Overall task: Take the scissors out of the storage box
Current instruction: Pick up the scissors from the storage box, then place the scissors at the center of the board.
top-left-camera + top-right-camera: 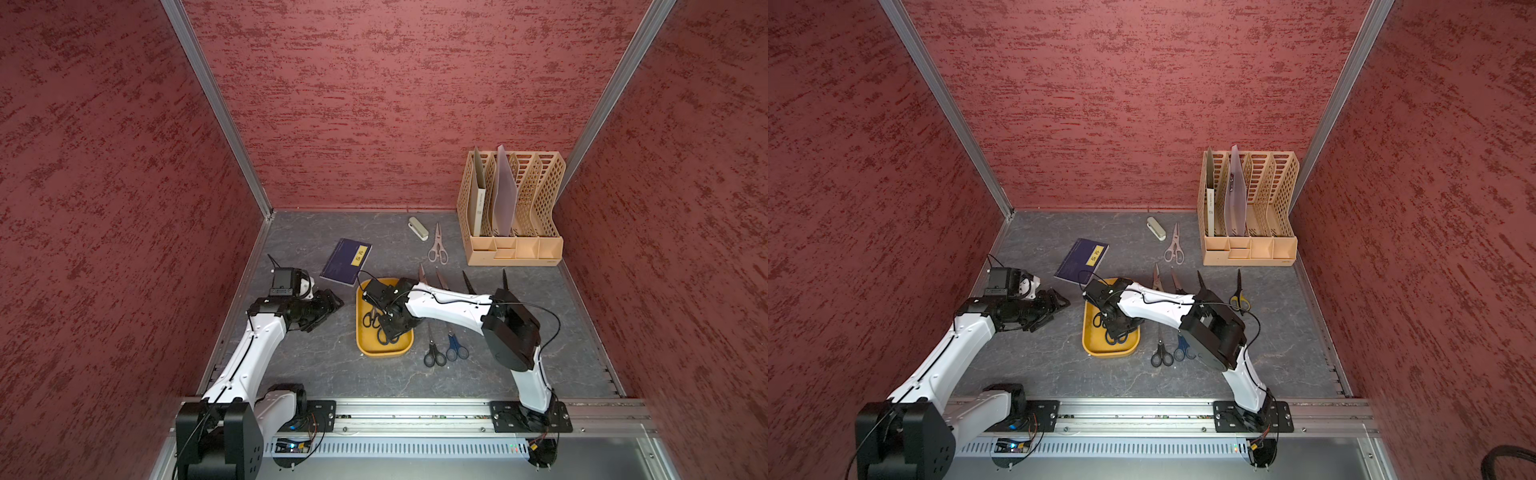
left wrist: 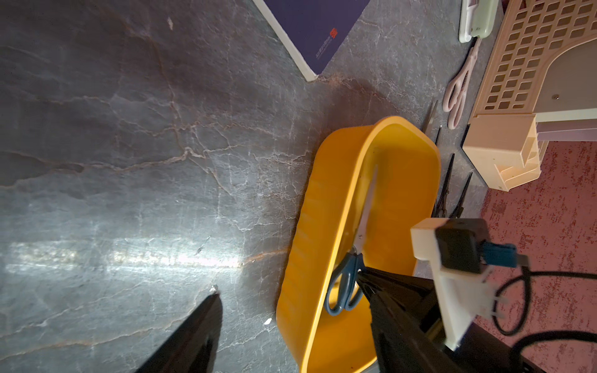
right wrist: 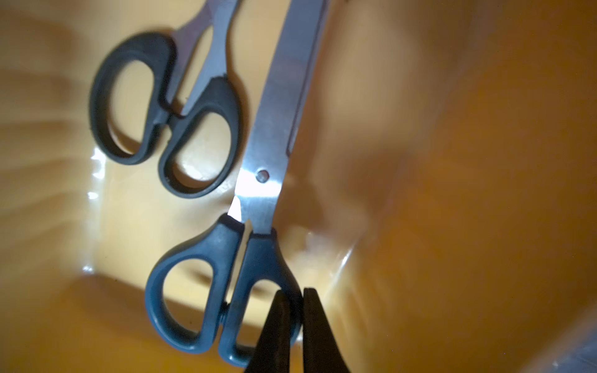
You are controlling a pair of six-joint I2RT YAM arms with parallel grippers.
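Closest to my right wrist camera, the right gripper [image 3: 295, 292] is clenched on one handle loop of the dark-blue scissors [image 3: 258, 250], its two black fingers pinching the loop's outer side. That pair lies inside the storage box [image 3: 452, 161], with a black-handled pair [image 3: 164, 108] just beside it on the yellow floor.

From the left wrist camera I see the left gripper [image 2: 287, 281] released, jaws spread wide with nothing grasped, near the box's outer wall. The dark-blue scissors lie along one long wall inside the box, blades closed.

In both top views the right arm reaches down into the box, while the left gripper hovers apart from it, on the notebook [image 1: 345, 262] side. On the table [image 1: 311, 365], on the box's other side, I see a loose black pair [image 1: 433, 351] and a loose blue pair [image 1: 455, 347] side by side. Pinkish-grey shears [image 1: 438, 248] lie farther back by the stapler [image 1: 418, 227].
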